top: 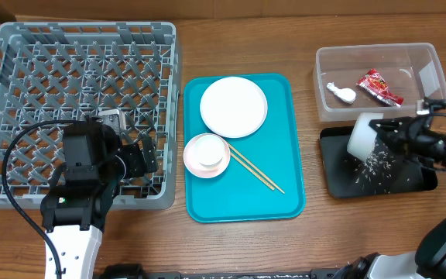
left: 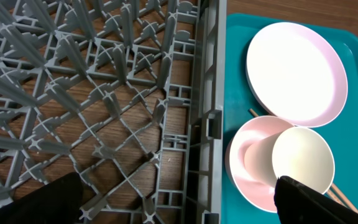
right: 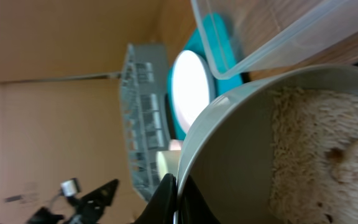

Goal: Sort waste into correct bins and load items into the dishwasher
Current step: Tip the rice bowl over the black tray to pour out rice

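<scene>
The right gripper [top: 389, 133] is pinched shut on the rim of the white bowl [top: 361, 136], holding it steeply tipped just ahead of its fingers, above the black tray [top: 337, 184]. Loose rice grains [top: 378, 164] lie scattered on the tray beneath the hand. The wrist view shows a thick mass of loose rice still in the bowl, so tilting it further will pour more onto the tray. Any shake could fling grains over the tray's low edge onto the table. The hold is on the rim alone, so a jolt could twist the bowl in the fingers or drop it. The clear tub [top: 432, 68] sits just beyond the hand, close enough that a swing of the bowl might knock its wall or spill rice into it. The left gripper [top: 144, 153] hangs wide open and empty over the dish rack [top: 22, 62], well apart from all this
</scene>
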Controlling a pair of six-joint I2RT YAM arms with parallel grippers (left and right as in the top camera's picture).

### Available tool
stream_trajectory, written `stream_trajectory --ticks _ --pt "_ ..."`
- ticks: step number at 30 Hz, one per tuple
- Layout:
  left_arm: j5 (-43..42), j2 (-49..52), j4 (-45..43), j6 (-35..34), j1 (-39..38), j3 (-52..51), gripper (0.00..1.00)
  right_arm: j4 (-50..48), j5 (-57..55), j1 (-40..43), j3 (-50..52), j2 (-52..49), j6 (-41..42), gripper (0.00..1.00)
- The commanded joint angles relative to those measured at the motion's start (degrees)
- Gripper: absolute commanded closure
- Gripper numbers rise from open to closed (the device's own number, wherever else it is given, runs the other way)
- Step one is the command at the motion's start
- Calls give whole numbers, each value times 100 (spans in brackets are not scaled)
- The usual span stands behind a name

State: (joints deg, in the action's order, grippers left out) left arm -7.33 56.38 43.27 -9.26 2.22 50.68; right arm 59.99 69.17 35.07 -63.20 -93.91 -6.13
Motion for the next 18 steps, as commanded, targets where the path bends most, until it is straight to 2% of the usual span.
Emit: stream_trajectory --ticks 1,9,14,18 --pt "-63 20 -22 -17 -33 162 0 -129 1067 269 192 116 -164 96" --pt "-63 20 -22 -17 -33 162 0 -326 1493 975 391 116 -146 96" --pt "-63 20 -22 -17 -33 162 0 -289 1517 1552 391 116 295 96" --pt "-63 20 -22 -17 -33 162 0 -284 1602 1797 391 116 339 96"
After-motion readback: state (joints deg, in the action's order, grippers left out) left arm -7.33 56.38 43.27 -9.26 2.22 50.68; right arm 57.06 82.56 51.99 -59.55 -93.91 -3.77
